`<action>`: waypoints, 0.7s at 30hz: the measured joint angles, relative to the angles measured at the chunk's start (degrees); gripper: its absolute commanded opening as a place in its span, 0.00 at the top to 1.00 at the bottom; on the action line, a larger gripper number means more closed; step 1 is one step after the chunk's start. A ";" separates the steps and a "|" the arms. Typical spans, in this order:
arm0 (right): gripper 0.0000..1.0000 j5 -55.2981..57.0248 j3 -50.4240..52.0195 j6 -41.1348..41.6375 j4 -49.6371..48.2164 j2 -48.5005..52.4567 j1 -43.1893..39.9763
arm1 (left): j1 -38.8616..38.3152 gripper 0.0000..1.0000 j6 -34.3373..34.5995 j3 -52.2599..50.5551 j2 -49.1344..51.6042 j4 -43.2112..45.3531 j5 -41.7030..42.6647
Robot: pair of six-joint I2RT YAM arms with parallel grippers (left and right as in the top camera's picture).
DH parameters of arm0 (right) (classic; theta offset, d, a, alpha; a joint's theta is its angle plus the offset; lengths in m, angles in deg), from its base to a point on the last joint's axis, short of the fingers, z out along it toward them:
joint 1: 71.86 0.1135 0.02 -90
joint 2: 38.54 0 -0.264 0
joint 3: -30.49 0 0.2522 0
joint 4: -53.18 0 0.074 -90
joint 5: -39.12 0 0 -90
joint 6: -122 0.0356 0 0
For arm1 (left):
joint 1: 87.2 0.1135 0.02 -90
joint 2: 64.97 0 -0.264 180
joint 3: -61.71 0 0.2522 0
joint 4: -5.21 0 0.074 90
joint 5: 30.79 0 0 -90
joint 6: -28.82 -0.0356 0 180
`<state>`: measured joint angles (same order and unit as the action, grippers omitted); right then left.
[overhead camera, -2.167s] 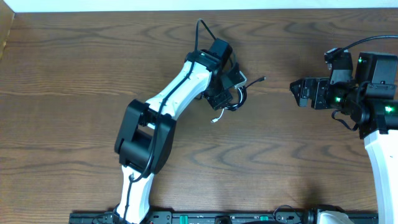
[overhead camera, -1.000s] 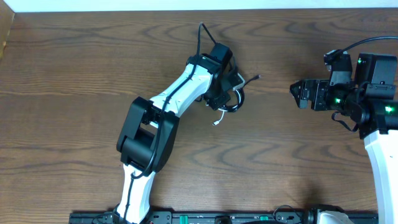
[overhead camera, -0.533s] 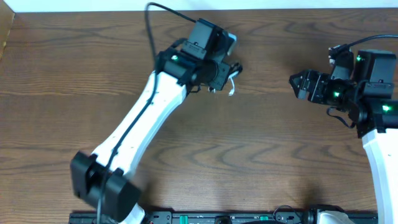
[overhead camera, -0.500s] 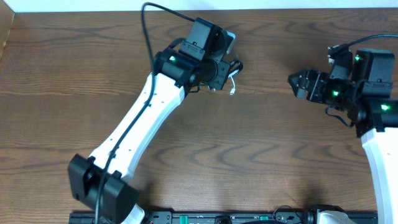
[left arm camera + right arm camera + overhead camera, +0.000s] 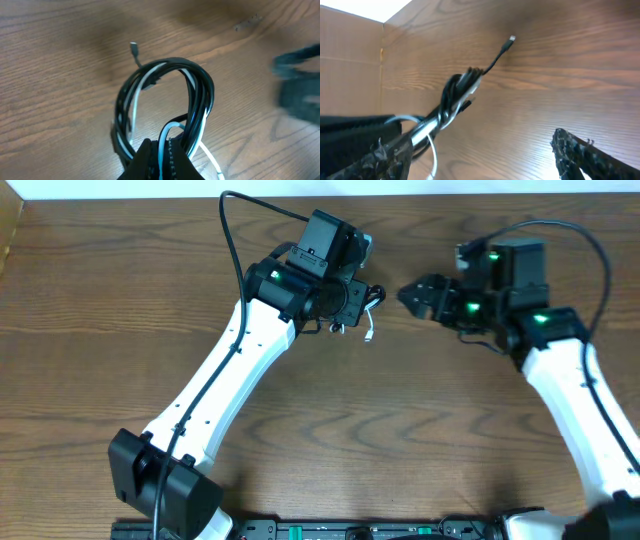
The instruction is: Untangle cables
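1. Black fingers of the left claw (image 5: 160,157) were pressed together on the cables (image 5: 204,97), pinching a single white strand at the bottom of their loop.
2. Black and white strands ran together in one coiled loop above the pinch. A small plug tip (image 5: 133,48) stuck out past the top.
3. The cables looked light, thin and floppy, and likely to slip through a loose pinch. A free end or a single outer strand seemed a better place to take hold than the whole bundle.
4. The bundle hung over the far middle of the wooden table (image 5: 120,300), between the two arms.
5. The right claw (image 5: 410,294) sat just beside the bundle, fingers spread, holding nothing.
6. Count: two cables, one black and one white; two claws.
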<state>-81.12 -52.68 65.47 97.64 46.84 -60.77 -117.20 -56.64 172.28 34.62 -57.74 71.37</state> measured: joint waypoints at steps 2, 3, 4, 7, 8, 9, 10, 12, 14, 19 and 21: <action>0.17 -0.17 0.00 2.67 -2.73 1.99 1.42 | 0.00 0.92 0.02 0.00 0.00 0.00 -0.02; 0.19 -0.20 0.00 3.96 -4.13 2.89 1.95 | 0.00 0.93 0.02 0.00 0.00 0.00 -0.02; 0.21 -0.24 0.00 5.20 -5.18 3.65 2.36 | 0.00 0.92 0.04 0.00 0.00 0.00 0.00; 0.22 -0.46 0.00 9.25 -8.04 5.79 3.23 | 0.00 0.92 0.15 0.00 0.00 -0.04 0.00; 0.23 -0.42 0.00 10.32 -8.81 6.40 3.45 | 0.00 0.93 0.17 0.00 0.00 -0.04 0.02; 0.25 -0.48 -0.02 11.50 -9.60 7.17 3.56 | 0.00 0.92 0.17 0.00 0.00 -0.04 0.02; 0.25 -0.46 -0.02 12.63 -10.34 8.00 3.72 | 0.00 0.92 0.17 0.00 0.00 -0.04 0.00; 0.26 -0.74 -0.02 14.29 -11.58 9.73 3.98 | 0.00 0.93 0.17 -0.02 0.00 -0.04 0.02; 0.26 -1.62 -0.02 15.69 -12.74 11.82 4.26 | 0.00 0.92 0.17 0.00 0.00 -0.07 0.04; 0.38 -4.07 -0.04 17.33 -14.75 15.65 4.98 | 0.00 0.92 0.17 0.00 0.00 -0.07 0.20; 0.45 -4.79 -0.04 17.75 -14.49 16.87 5.25 | 0.00 0.92 0.17 -0.02 0.00 0.20 0.20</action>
<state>-85.91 -52.72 83.22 83.15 63.72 -55.52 -117.20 -56.47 172.26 34.62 -57.54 71.57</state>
